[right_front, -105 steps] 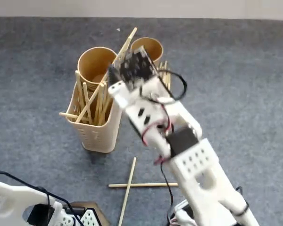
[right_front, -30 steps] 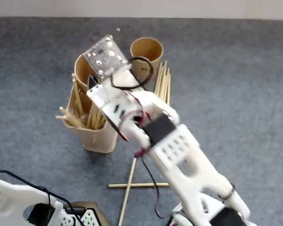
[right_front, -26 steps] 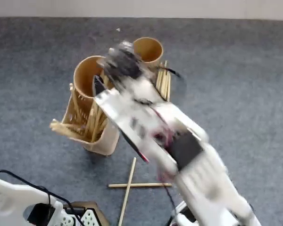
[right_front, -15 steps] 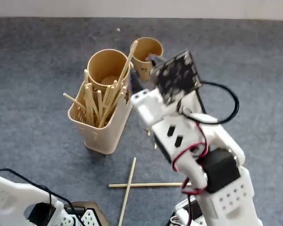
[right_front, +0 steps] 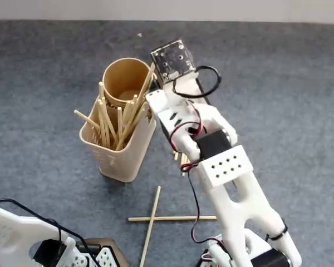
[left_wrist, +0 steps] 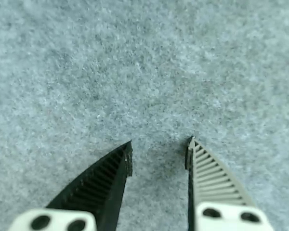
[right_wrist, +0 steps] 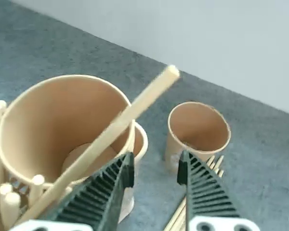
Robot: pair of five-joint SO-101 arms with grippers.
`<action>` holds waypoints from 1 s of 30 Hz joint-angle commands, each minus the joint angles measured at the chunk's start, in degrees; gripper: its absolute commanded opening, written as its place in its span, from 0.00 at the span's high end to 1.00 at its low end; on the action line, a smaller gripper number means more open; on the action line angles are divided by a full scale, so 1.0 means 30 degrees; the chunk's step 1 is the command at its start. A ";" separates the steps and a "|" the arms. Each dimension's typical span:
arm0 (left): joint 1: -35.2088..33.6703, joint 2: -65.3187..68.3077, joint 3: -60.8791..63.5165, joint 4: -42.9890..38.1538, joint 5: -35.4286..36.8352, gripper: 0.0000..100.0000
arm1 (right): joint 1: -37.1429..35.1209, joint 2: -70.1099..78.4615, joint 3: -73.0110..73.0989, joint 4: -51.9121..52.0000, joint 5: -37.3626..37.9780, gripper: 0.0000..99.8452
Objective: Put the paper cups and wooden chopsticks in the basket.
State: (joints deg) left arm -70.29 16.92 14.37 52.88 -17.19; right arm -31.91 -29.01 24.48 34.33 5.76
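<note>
One paper cup (right_wrist: 198, 126) stands outside the basket (right_front: 118, 158), upright and mouth up on the carpet (right_front: 278, 83) just past the basket's far corner. A bundle of chopsticks (right_wrist: 216, 163) lies flat beside it, its long axis running back toward me. The other cup (right_front: 124, 82) sits inside the basket among leaning sticks (right_front: 108, 125). My right gripper (right_wrist: 155, 168) hangs over the basket's far rim, jaws slightly parted and holding nothing, with the loose cup straight ahead. I judge myself the nearer arm. The left gripper (left_wrist: 159, 154), likewise parted and empty, is over bare carpet. Two crossed chopsticks (right_front: 151, 222) lie off the basket's near side.
</note>
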 commanded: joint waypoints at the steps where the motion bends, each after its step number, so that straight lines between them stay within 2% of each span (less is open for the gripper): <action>1: 0.0132 -0.0073 -0.0015 -0.0293 -0.0117 0.79 | -0.0571 -0.0835 -0.1304 0.1158 -0.0850 0.84; 4: 0.0161 -0.0073 0.0132 -0.0879 -0.0117 0.79 | -0.0249 -0.2476 -0.1275 0.2183 -0.0821 0.84; 6: 0.0161 -0.0073 0.0103 -0.1026 -0.0117 0.79 | 0.0777 -0.3678 -0.1392 0.3824 -0.0821 0.84; 9: 0.0542 -0.0073 -0.0015 -0.1026 -0.0088 0.79 | 0.2066 -0.4967 -0.2535 0.8454 -0.0967 0.84; 12: 0.1363 -0.0073 0.0132 -0.0996 -0.0029 0.79 | 0.2242 -0.4791 -0.3004 1.2352 -0.0967 0.84; 17: 0.2212 -0.0073 0.0513 -0.0996 0.0000 0.79 | 0.2828 -0.2242 0.1158 1.2821 -0.0762 0.84; 19: 0.2242 -0.0073 0.0513 -0.1026 -0.0029 0.79 | 0.2095 -0.1304 0.3150 1.2821 -0.0088 0.84; 23: 0.2242 -0.0073 0.0513 -0.1026 -0.0029 0.79 | -0.1099 -0.0864 0.6110 1.2527 0.0645 0.84; 30: 0.2154 -0.0073 0.0513 -0.1026 -0.0088 0.79 | -0.4527 -0.1509 0.6960 1.2234 0.3546 0.84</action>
State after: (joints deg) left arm -66.33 16.84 15.69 50.15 -17.36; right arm -42.73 -31.91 44.62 71.08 12.35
